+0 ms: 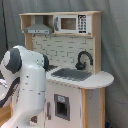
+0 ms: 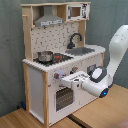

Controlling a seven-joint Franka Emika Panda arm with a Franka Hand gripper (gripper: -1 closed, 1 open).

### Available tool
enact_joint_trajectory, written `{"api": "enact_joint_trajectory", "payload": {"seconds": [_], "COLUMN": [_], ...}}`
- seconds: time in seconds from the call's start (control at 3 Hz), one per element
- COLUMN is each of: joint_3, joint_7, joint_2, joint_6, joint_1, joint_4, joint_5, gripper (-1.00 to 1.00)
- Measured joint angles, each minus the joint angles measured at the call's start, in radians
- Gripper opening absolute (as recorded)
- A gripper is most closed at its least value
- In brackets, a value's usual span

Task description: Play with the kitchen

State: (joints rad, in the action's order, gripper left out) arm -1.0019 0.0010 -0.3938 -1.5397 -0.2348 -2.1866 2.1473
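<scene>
The toy kitchen [image 2: 37,80] of white panels and pale wood shows in both exterior views. In the second exterior view a small metal pot [image 2: 45,56] stands on the black-red hob [image 2: 59,58], beside the grey sink [image 2: 82,51] and black tap [image 2: 75,39]. My gripper [image 2: 71,80] is pressed close to the kitchen's front, just below the knobs [image 2: 57,76] and at the top of the oven door [image 2: 62,98]. In the first exterior view the white arm [image 1: 27,85] hides the gripper and the kitchen's lower left; the sink [image 1: 72,75] and tap [image 1: 83,59] still show.
The hood [image 2: 50,20] and small microwave [image 2: 77,11] sit on the upper shelf, well above my arm [image 2: 117,50]. The kitchen stands on a wooden table [image 2: 100,112], with a grey curtain [image 1: 115,45] behind.
</scene>
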Motion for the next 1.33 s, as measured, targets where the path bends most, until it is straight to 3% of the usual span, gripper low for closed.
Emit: {"api": "enact_joint_trajectory", "payload": {"seconds": [0.67,1.33], "joint_3": [0.010,0.013], "joint_7": [-0.137,-0.244], "joint_2": [-0.092,-0.197], "joint_6": [0.021,0.090], "joint_1": [-0.030,-0.053], "joint_4": [0.108,0.216], "joint_5": [0.000,-0.001], "gripper": [1.00,1.00]}}
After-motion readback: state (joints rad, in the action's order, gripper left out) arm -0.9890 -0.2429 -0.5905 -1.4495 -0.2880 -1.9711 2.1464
